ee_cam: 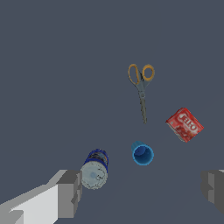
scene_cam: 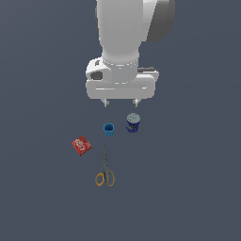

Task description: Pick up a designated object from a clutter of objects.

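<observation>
Scissors: one pair with two orange-yellow oval handle loops and thin grey metal blades [scene_cam: 105,170] [ee_cam: 141,87], lying flat on the worktop, blades closed and pointing toward the cup, loops at the far end from the arm.
Cup: one small blue cup [scene_cam: 108,130] [ee_cam: 142,153], upright, mouth open upward, just beyond the blade tips but apart from them.
Can: one blue-and-white labelled can with a grey top [scene_cam: 133,122] [ee_cam: 95,170], upright, near the cup on the exterior view's right, not touching it.
Packet: one flat red packet with white lettering [scene_cam: 82,145] [ee_cam: 184,124], lying flat, tilted, on the exterior view's left of the scissors and apart from them.
Items counted: four, all separate.
Worktop: plain dark grey-blue worktop [scene_cam: 188,188] [ee_cam: 65,65].
Claw: one white claw [scene_cam: 121,102], released, its two fingers [ee_cam: 69,192] spread wide with nothing between them, held above the can and cup, clear of every item.
</observation>
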Robot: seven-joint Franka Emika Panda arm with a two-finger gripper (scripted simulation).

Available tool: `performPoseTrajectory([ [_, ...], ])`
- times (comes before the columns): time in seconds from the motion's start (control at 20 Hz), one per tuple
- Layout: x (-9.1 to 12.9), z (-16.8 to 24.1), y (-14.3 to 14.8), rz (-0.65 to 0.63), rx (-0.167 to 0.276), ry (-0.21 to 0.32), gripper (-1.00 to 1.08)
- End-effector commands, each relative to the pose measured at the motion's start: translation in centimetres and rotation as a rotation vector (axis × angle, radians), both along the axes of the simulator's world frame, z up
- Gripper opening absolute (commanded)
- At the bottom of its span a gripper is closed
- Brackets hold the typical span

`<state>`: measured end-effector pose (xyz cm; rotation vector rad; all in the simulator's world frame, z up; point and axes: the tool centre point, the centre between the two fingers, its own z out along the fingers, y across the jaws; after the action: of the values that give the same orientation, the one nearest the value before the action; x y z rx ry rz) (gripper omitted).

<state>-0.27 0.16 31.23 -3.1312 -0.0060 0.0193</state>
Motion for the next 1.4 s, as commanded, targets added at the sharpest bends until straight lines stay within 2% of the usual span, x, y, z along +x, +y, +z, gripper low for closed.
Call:
performPoseTrajectory([
  [0.0,0.0,0.0,0.0,0.0,0.0,0.0,1.0],
  [0.45,1.1,1.9,-0.3,0.032,-0.003,-0.055,1.0],
  [0.7,1.1,2.0,-0.3,0.033,-0.003,-0.057,1.0],
  [1.0,2.0,0.8,-0.6,0.025,-0.002,-0.054,1.0],
  [1.35,4.2,-2.8,-1.4,0.003,0.0,-0.047,1.0],
])
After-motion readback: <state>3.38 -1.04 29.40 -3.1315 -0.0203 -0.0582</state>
